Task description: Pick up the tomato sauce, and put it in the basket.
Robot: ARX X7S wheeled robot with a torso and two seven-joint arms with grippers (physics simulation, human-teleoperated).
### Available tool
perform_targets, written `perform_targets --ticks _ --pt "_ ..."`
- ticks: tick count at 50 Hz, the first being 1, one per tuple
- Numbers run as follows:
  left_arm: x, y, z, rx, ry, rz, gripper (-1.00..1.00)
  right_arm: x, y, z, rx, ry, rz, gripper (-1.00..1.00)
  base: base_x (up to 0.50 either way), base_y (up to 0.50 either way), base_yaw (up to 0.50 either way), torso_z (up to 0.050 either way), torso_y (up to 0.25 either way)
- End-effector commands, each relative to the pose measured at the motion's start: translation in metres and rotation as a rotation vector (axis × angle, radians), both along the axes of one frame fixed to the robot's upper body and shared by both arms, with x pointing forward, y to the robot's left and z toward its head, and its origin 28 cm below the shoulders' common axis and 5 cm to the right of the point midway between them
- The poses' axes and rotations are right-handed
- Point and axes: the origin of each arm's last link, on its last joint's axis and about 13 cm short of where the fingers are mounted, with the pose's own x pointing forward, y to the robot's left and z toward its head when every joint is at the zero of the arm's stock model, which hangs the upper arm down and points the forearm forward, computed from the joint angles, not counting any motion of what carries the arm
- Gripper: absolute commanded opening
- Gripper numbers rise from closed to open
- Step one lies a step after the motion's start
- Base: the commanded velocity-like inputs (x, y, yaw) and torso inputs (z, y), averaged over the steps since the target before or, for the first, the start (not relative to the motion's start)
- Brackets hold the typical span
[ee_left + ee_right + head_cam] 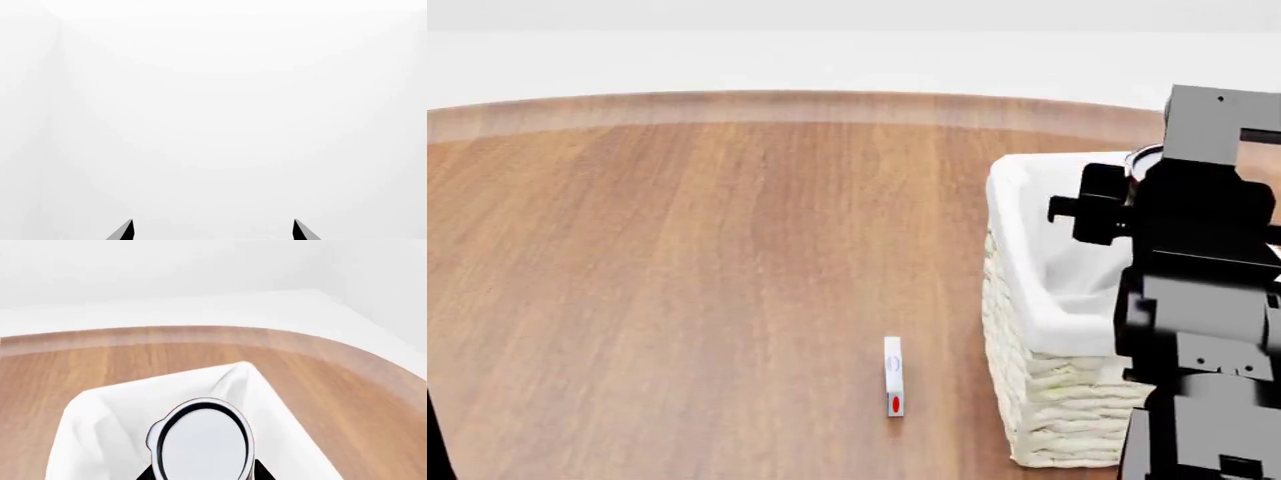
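In the right wrist view my right gripper (203, 474) is shut on the tomato sauce can (203, 440). Only the can's silver-white top with its dark rim shows; the label is hidden. It hangs over the open inside of the basket (93, 420), above the white liner. In the head view the cream wicker basket (1014, 240) stands at the right, and my right arm (1201, 260) covers much of it. A sliver of the can's rim (1144, 155) peeks out beside the arm. My left gripper (213, 231) is open and empty, facing plain white.
A small flat white piece with a red mark (893, 375) lies on the wooden table (694, 250), left of the basket. The table's rounded far edge (774, 100) runs along the back.
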Motion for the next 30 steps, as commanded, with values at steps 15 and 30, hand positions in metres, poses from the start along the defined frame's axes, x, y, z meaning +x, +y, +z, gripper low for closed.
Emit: perform_targets --ticks 15,30 --pt "-0.003 -0.001 0.001 0.004 0.0 0.0 1.0 -0.008 0.001 -0.016 0.064 0.135 0.089 -1.0 0.0 0.0 0.0 0.0 0.0" --pt "-0.004 0.0 0.0 0.001 0.0 0.005 1.0 -0.007 0.002 -0.018 0.023 0.123 0.095 -1.0 0.0 0.0 0.0 0.0 0.001"
